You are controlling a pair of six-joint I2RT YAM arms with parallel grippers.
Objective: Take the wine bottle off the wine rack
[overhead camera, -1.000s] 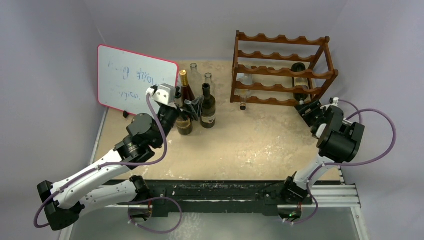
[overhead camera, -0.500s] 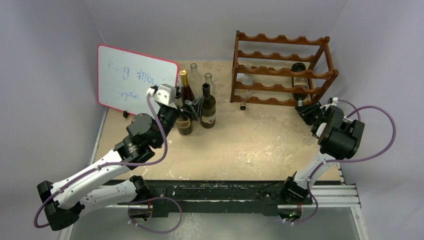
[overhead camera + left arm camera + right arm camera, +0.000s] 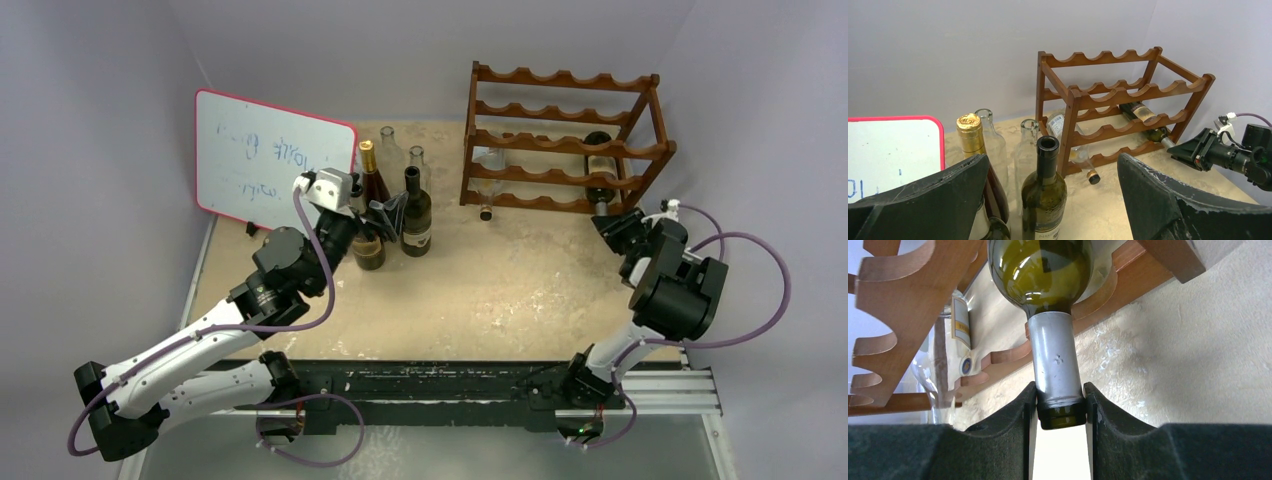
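Observation:
The reddish-brown wine rack [image 3: 565, 146] stands at the back right; it also shows in the left wrist view [image 3: 1108, 95] and the right wrist view [image 3: 903, 295]. A dark green wine bottle [image 3: 600, 165] lies in a lower tier at its right end, neck pointing out [image 3: 1140, 114]. My right gripper [image 3: 612, 222] is shut on that bottle's silver-foiled neck [image 3: 1054, 365], with the fingertips [image 3: 1013, 415] on both sides just behind the lip. My left gripper [image 3: 385, 215] is open and empty, and a standing green bottle [image 3: 1045, 195] shows between its jaws.
Several bottles stand upright at the back left of centre [image 3: 390, 190], one gold-capped [image 3: 969, 135]. A clear bottle [image 3: 490, 175] lies in the rack's left side. A red-edged whiteboard [image 3: 270, 165] leans at the back left. Grey walls enclose the table.
My right arm's elbow has shifted toward the near edge, and the gripper at the bottle's neck has drawn back slightly. The bottle looks slid out a little. The left arm is still.

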